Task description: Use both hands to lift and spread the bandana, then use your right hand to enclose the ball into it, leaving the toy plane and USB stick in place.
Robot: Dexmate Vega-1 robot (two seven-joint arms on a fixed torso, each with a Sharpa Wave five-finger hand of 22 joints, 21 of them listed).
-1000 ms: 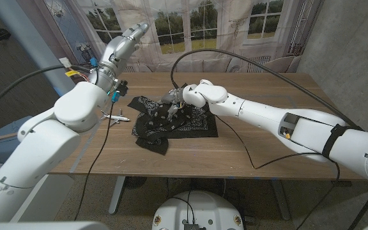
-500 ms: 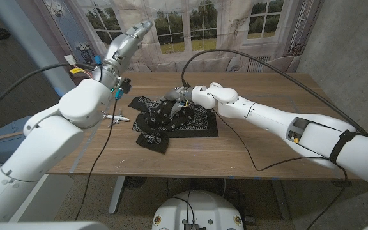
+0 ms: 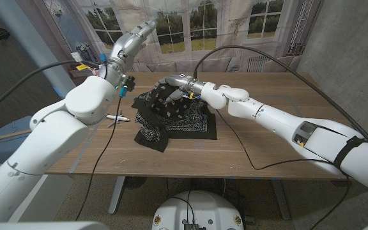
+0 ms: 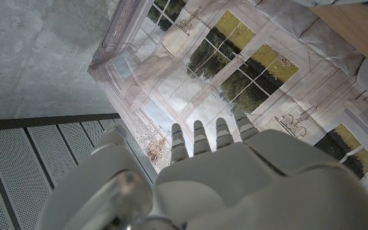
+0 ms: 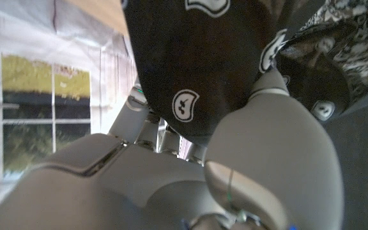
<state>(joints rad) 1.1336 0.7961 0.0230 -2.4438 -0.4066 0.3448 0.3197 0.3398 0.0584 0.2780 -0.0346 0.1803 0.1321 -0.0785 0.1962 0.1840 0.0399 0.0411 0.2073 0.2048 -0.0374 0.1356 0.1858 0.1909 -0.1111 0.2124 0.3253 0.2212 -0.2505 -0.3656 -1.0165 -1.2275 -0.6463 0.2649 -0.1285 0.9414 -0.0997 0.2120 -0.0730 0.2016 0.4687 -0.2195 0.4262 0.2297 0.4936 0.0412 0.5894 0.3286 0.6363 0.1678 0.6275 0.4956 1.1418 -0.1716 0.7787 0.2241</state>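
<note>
The bandana [image 3: 174,118] is black with a white paisley print, and in the right wrist view the cloth [image 5: 197,57] carries small white motifs on black (some look like little faces). Both hands, left [image 3: 135,37] and right [image 3: 171,89], are silver-grey; the arms are glossy white. The plane [image 3: 117,118] is white. The table [image 3: 267,153] is brown wood grain. The backdrop [image 3: 197,32] prints pale window frames over green trees.
</note>
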